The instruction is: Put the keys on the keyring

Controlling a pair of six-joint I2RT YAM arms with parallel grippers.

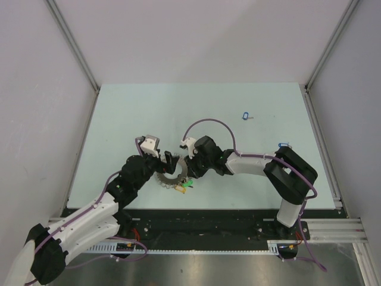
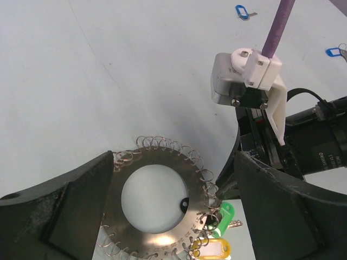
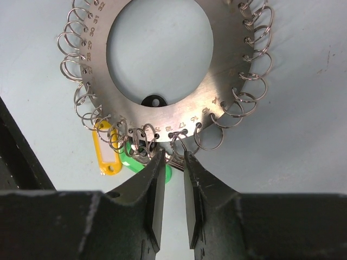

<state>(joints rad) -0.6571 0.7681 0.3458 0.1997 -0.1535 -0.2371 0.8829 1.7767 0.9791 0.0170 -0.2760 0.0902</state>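
The keyring [image 1: 172, 179] is a flat silver disc fringed with small wire rings, lying near the table's front. Its disc [image 2: 157, 227] sits well below the wide-apart fingers of my open left gripper [image 2: 174, 158], which holds nothing. My right gripper [image 3: 174, 155] is at the disc's [image 3: 162, 70] right rim. Its fingers [image 3: 153, 187] are a narrow gap apart, with their tips on either side of one small ring [image 3: 179, 144]. Two blue-tagged keys lie loose on the table: one [image 1: 246, 116] far back, one [image 1: 284, 145] to the right.
A yellow tag [image 3: 107, 154] and a green tag [image 3: 162, 172] hang from rings beside the right fingertips. The right wrist camera [image 2: 244, 76] and its purple cable [image 1: 205, 122] stand close over the disc. Metal rails [image 1: 321, 137] border the mat.
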